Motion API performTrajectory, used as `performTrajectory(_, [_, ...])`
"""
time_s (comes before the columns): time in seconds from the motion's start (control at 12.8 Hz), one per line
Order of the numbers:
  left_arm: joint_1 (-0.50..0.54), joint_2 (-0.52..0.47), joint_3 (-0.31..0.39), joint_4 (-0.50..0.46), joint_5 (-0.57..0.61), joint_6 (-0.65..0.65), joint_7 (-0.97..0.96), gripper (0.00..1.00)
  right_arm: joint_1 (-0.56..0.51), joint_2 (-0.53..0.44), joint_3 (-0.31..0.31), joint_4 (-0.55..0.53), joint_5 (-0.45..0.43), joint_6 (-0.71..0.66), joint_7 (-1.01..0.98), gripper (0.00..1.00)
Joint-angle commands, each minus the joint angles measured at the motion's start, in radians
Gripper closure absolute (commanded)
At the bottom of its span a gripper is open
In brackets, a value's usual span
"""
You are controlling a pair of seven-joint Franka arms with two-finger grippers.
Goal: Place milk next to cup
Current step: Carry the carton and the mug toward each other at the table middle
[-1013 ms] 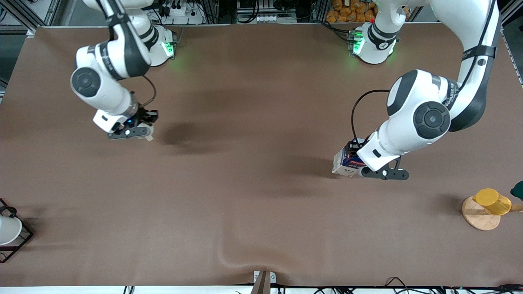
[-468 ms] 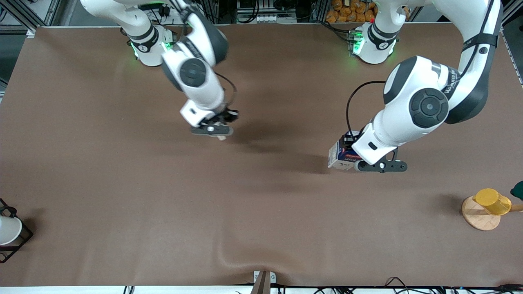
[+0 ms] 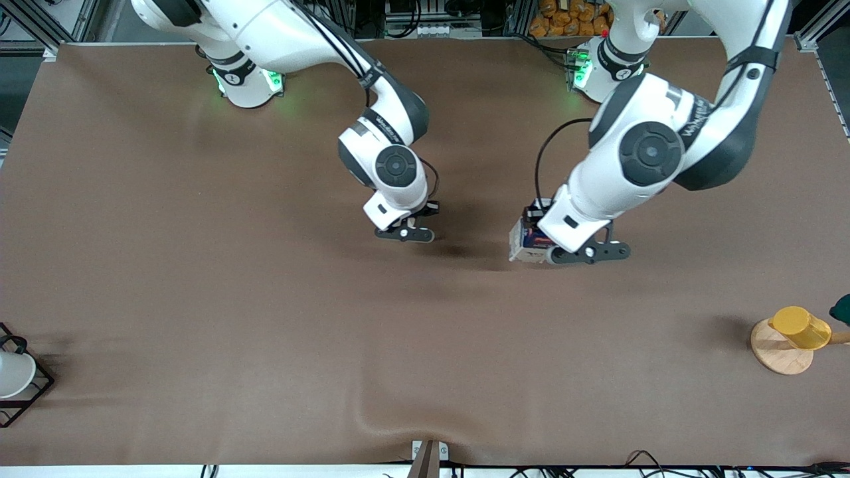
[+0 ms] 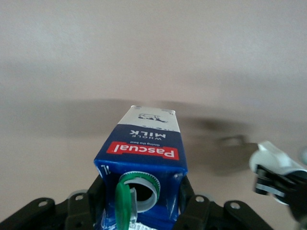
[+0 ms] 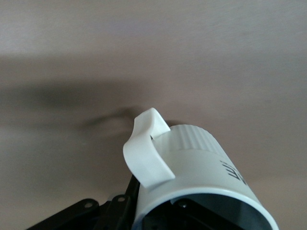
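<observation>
Left gripper: clamped on the milk, fingers pressed to both sides of the carton; carried in the air over mid-table, toward the right gripper. Milk: dark blue gable-top carton, green cap flipped up off its spout, red label band, whitish panel.

Right gripper: closed on the cup, in the air over the table's middle, well apart from the carton. Cup: cream-white mug, ribbed wall, small handle, grey inside; hidden under the wrist in the front view.

Table: brown cover.

Yellow cup: on a wooden disc, at the left arm's end.

White cup: in a black wire rack, at the right arm's end.
</observation>
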Motion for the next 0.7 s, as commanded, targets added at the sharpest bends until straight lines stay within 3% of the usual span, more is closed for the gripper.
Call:
performTrajectory(0.0, [-0.036,-0.006,-0.001,0.006,0.011,-0.027,-0.072,0.38,0.02,0.018,-0.011,0.03,0.007,0.005,0.019,1.0])
performTrajectory(0.08, [-0.048,-0.006,-0.001,0.004,0.011,-0.033,-0.085,0.38,0.017,0.018,-0.012,0.028,0.007,0.005,0.019,0.51])
performTrajectory(0.39, [-0.072,-0.004,-0.002,0.0,0.008,-0.072,-0.088,0.38,0.002,0.002,-0.023,0.03,-0.01,0.0,0.013,0.01])
performTrajectory(0.47, [-0.085,-0.004,-0.001,0.001,0.008,-0.084,-0.109,0.38,-0.018,-0.023,-0.023,0.03,-0.01,-0.013,-0.001,0.0])
performTrajectory(0.62, [-0.126,-0.004,-0.002,0.001,0.005,-0.088,-0.181,0.38,-0.074,-0.131,-0.022,0.034,-0.008,-0.175,-0.05,0.0])
